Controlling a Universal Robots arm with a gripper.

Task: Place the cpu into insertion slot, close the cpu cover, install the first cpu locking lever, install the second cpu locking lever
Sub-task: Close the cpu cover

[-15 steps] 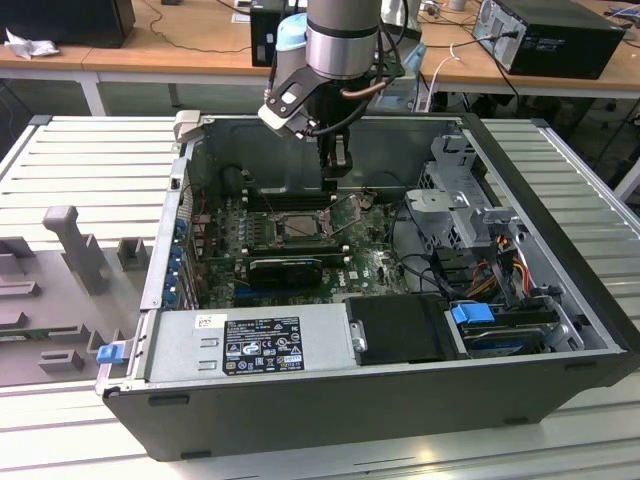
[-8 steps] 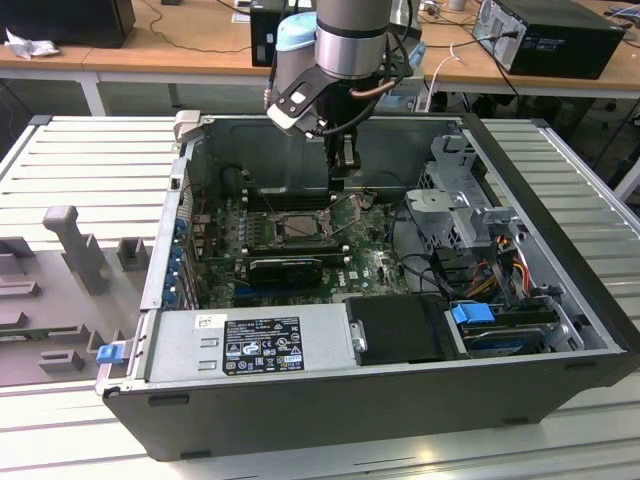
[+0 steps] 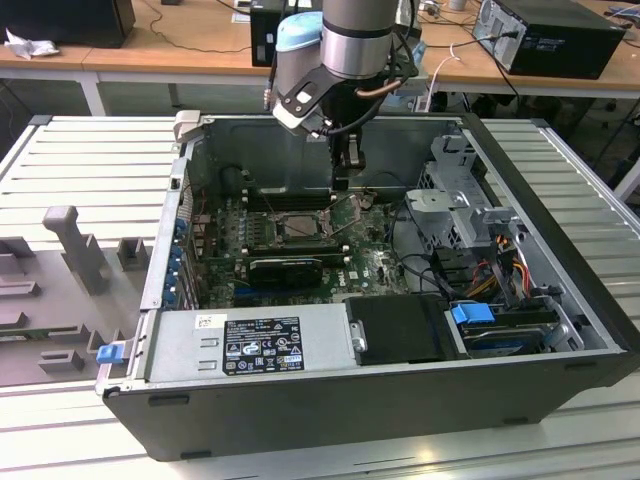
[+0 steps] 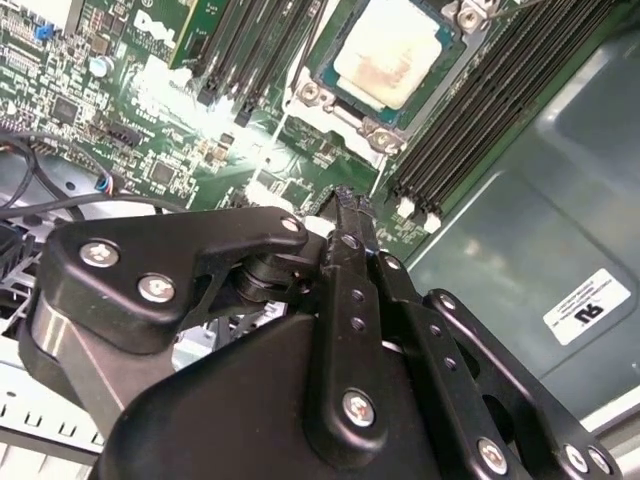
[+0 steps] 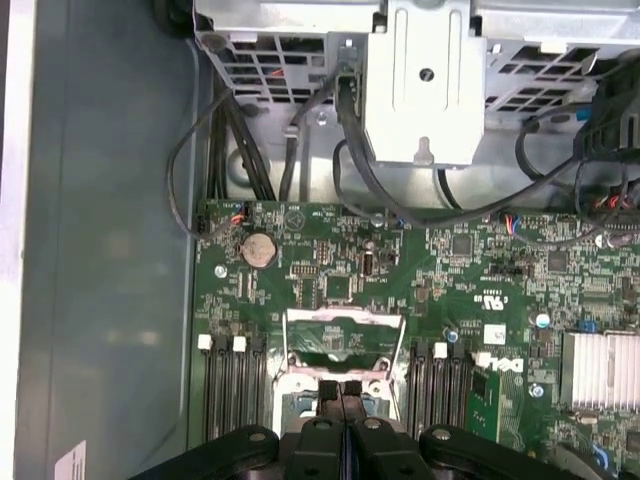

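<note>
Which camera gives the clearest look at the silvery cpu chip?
The second wrist view: the cpu is close and brightly lit, its pale top plain. The exterior view gives the insertion slot as one small far-off square, the chip hard to tell. The first wrist view gives a metal frame beside the gripper.

the cpu (image 4: 395, 52), a flat square chip with a pale silver-grey top and a faint tan smear, lies level in the slot (image 4: 340, 105) in the second wrist view. the slot is a square dark socket with a silvery metal rim, set in the green board (image 4: 180, 130) between long black memory slots (image 4: 480, 110). the cover (image 5: 340, 318) is a thin silvery frame with a large square window at the socket in the first wrist view; whether it lies fully flat cannot be told.
</note>
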